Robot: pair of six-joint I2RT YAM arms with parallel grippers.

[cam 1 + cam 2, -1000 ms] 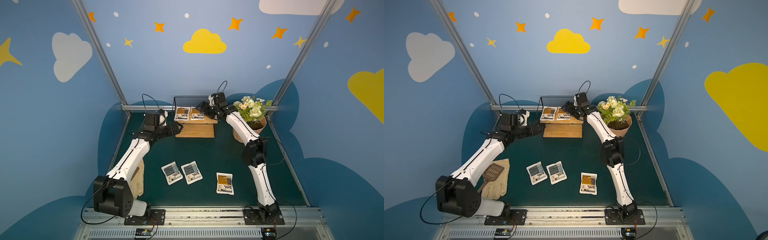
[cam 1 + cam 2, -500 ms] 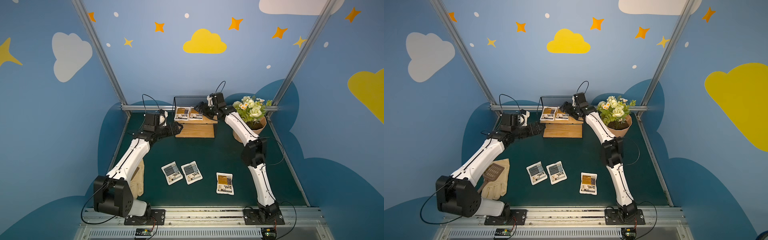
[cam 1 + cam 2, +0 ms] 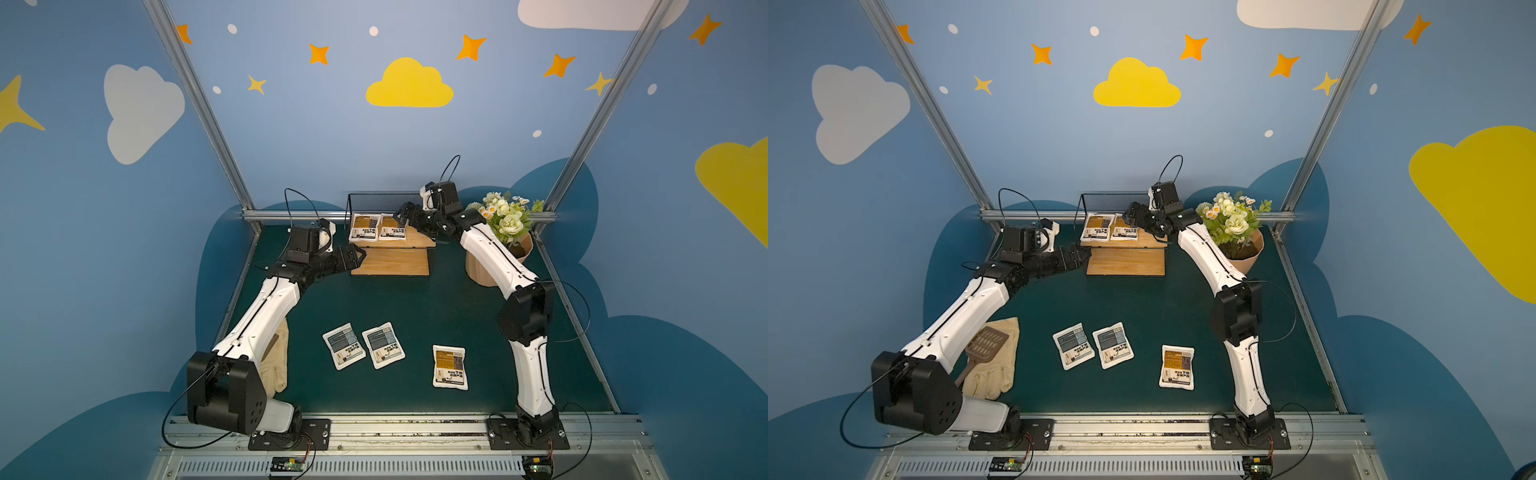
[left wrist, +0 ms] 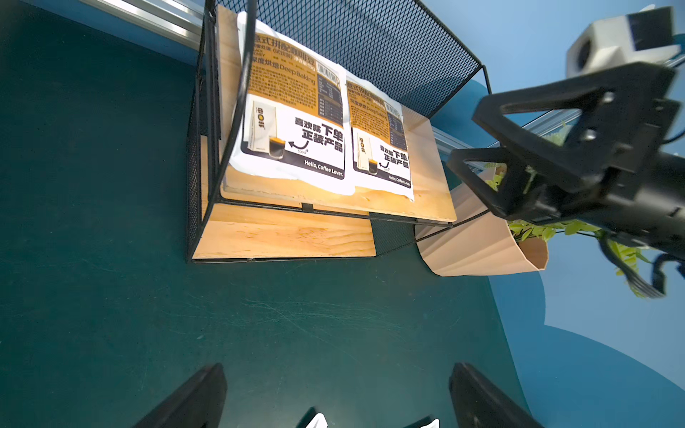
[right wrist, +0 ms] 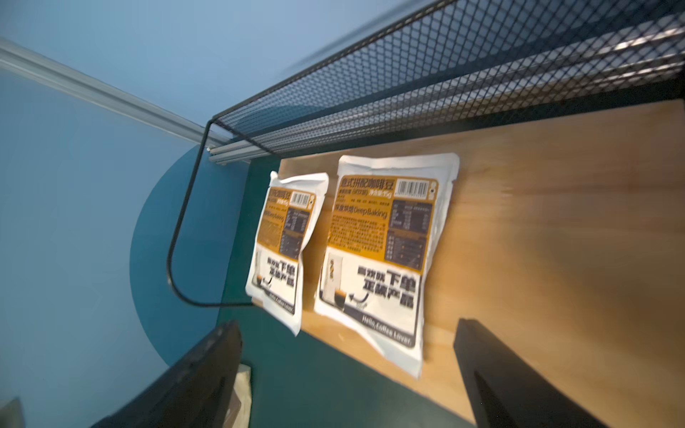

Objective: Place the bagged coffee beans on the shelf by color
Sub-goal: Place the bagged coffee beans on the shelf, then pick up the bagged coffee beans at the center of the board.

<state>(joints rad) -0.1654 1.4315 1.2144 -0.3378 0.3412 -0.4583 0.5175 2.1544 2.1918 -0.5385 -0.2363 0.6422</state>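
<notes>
Right wrist view: the right gripper (image 5: 346, 324) has its two black jaws spread wide with nothing between them. Ahead of them lie two orange-brown bagged coffee beans (image 5: 385, 252) (image 5: 285, 241), flat and side by side on the upper wooden board of the shelf (image 5: 556, 222), in front of its black mesh back. This view is slightly blurred.

In both top views, the shelf (image 3: 390, 262) stands at the back of the green table, with a flower pot (image 3: 478, 270) beside it. The right gripper (image 3: 405, 214) hangs over the upper board on the flower pot side, just beside the nearer orange-brown pouch (image 3: 392, 227). The second orange-brown pouch (image 3: 364, 227) touches that one on its far side. The lower board is bare.

The left wrist view shows the right gripper (image 4: 465, 139) clear of the pouches, off the end of the upper board, jaws apart. The left gripper (image 4: 337, 367) is also spread and empty. In a top view it (image 3: 357, 255) sits at the shelf's other end, level with the lower board, near the pouches above but not touching them.

Three more pouches lie flat on the table at the front, well apart from both grippers. Two grey-blue ones (image 3: 344, 345) (image 3: 383, 344) lie side by side. One orange-brown one (image 3: 449, 366) lies alone near the right arm's base.

Cream gloves (image 3: 994, 365) and a brown scoop (image 3: 984, 345) lie beside the left arm.
</notes>
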